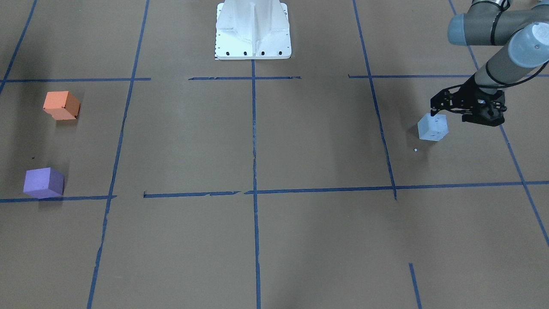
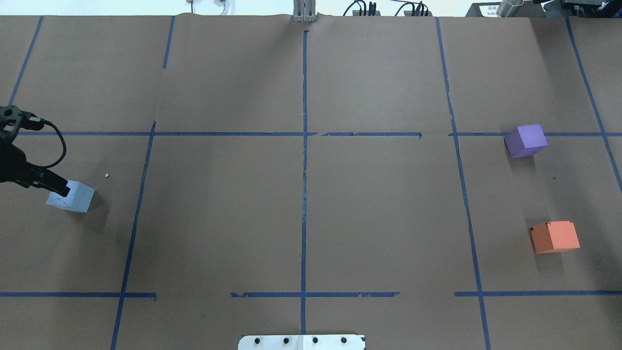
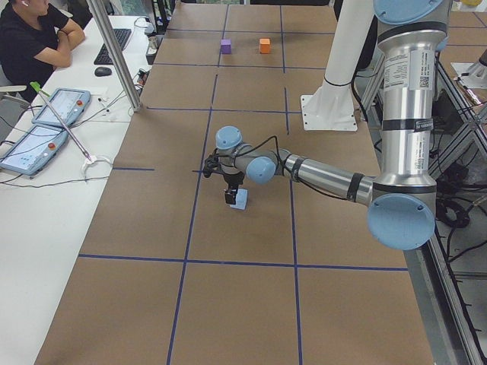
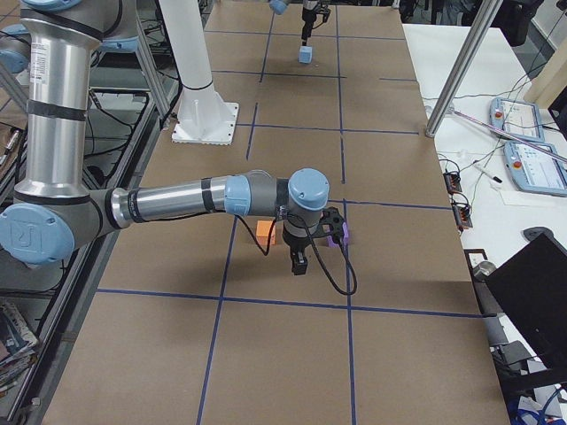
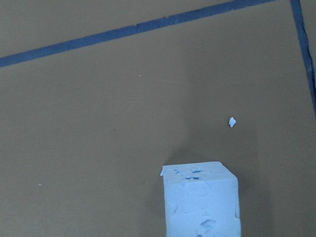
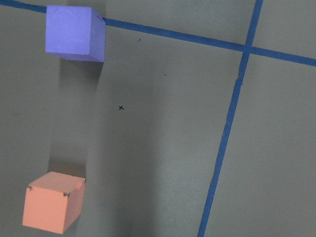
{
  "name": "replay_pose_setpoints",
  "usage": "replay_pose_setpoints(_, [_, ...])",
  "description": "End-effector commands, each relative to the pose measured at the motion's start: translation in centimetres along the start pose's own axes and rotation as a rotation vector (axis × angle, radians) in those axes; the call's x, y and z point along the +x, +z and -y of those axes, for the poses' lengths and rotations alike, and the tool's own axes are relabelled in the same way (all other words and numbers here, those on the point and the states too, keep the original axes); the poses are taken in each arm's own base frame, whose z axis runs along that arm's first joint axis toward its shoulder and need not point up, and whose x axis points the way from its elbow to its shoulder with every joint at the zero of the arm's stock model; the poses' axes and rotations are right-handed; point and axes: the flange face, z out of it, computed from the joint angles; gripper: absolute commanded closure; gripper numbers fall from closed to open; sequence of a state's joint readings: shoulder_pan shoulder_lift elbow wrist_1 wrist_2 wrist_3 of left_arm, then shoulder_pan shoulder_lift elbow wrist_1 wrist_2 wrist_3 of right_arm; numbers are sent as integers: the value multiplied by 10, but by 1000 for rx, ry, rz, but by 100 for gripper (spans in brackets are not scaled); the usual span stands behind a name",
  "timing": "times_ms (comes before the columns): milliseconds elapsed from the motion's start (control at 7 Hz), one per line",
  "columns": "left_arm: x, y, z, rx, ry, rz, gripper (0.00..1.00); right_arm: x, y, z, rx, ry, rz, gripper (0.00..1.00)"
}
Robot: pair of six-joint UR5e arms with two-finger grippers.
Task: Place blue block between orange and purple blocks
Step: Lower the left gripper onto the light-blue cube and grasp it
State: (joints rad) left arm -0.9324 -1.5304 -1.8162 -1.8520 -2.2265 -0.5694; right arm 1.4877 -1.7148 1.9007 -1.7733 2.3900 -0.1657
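Front view: my left gripper (image 1: 436,110) meets the blue block (image 1: 433,127) at the worktop's left end; I cannot tell its opening.

Overhead: the orange block (image 2: 555,236) and purple block (image 2: 526,140) stand apart near the right edge, and the gap between them is unfilled.

Right-side view: my right gripper (image 4: 299,261) hovers beside them, its opening unclear.

I judge the whole carry is left.

Overhead, front cams opposed, steep; share blue block (image 1: 433,127)

A pale blue block (image 1: 433,127) is seen by the black left gripper (image 1: 437,111). The orange block (image 1: 61,105) and purple block (image 1: 43,182) are pictured on blue-lined brown paper (image 1: 317,141).
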Motion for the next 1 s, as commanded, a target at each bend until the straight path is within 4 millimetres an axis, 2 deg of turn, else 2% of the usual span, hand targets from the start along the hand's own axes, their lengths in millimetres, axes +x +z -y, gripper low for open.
replay_pose_setpoints(0, [11,21,0,-17,-9,31,0,0,0,0,-1,-1,2,0])
replay_pose_setpoints(286, [5,47,17,-11,-4,47,0,-1,0,0,-1,-1,3,0])
replay_pose_setpoints(429, [-1,62,17,-12,6,39,0,-1,1,0,-2,-2,3,0])
replay_pose_setpoints(571, [-2,66,16,-8,12,28,23,-1,1,0,-3,-3,3,0])
replay_pose_setpoints(714, [4,60,17,2,-16,18,93,-3,2,1,-4,-6,4,0])
replay_pose_setpoints(857, [32,42,25,12,-81,-42,100,-2,2,1,-5,-5,4,0])
